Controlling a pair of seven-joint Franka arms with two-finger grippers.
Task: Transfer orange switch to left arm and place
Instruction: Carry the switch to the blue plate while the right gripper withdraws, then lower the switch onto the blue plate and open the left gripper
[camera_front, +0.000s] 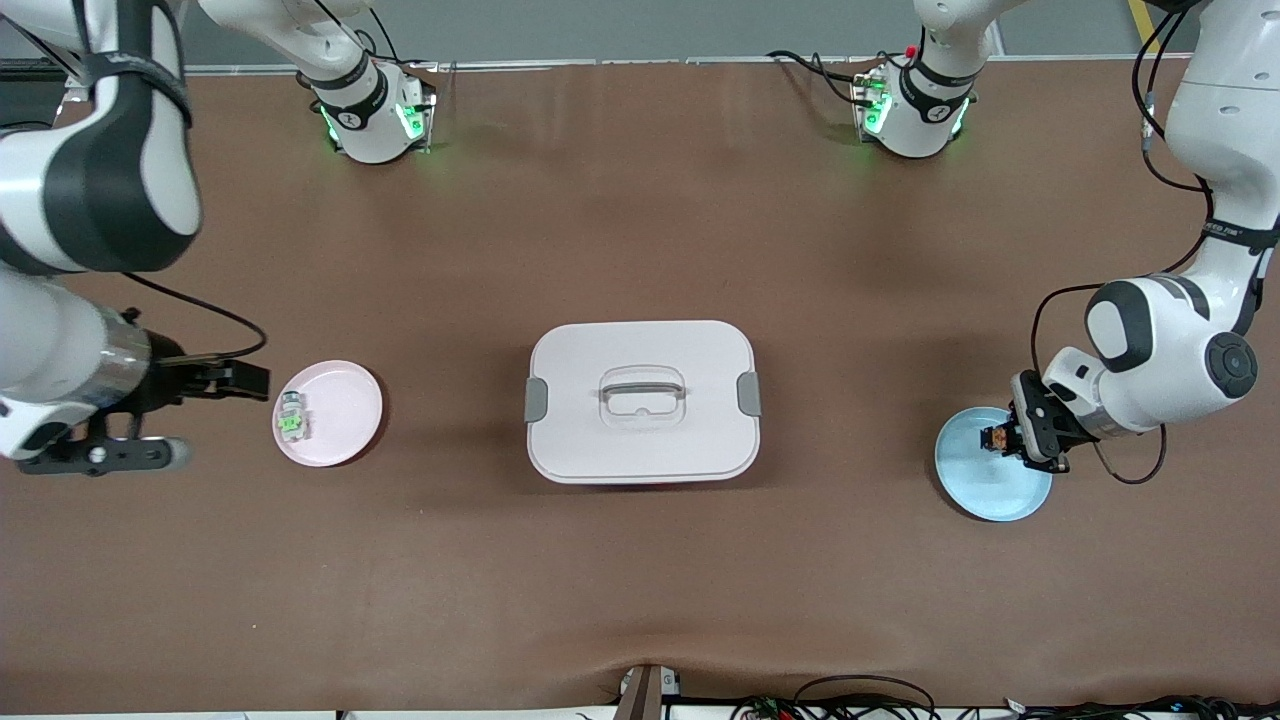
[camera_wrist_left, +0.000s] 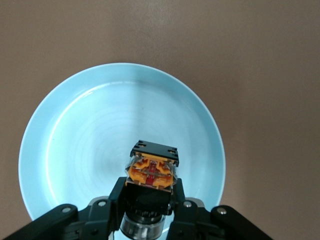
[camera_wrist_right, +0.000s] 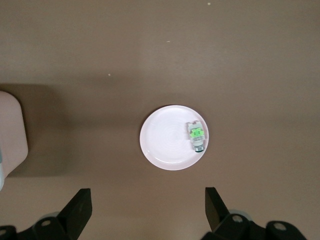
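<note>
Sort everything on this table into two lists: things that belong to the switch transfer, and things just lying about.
Job:
orange switch, clamped in left gripper over blue plate
right gripper, open, moving high above the table
box

Lying about:
green switch on pink plate

The left gripper (camera_wrist_left: 149, 192) is clamped on the orange switch (camera_wrist_left: 151, 167), its two black fingers (camera_wrist_left: 118, 196) pressing the part's lower body from either side. The switch's orange and clear face, capped by a black block, stands out just ahead of the fingertips. Directly under the gripper and the held part lies a pale blue round plate (camera_wrist_left: 90, 120), bare across its whole face; whether the switch touches it cannot be told. Brown table (camera_wrist_left: 270, 60) surrounds the plate on all sides.
</note>
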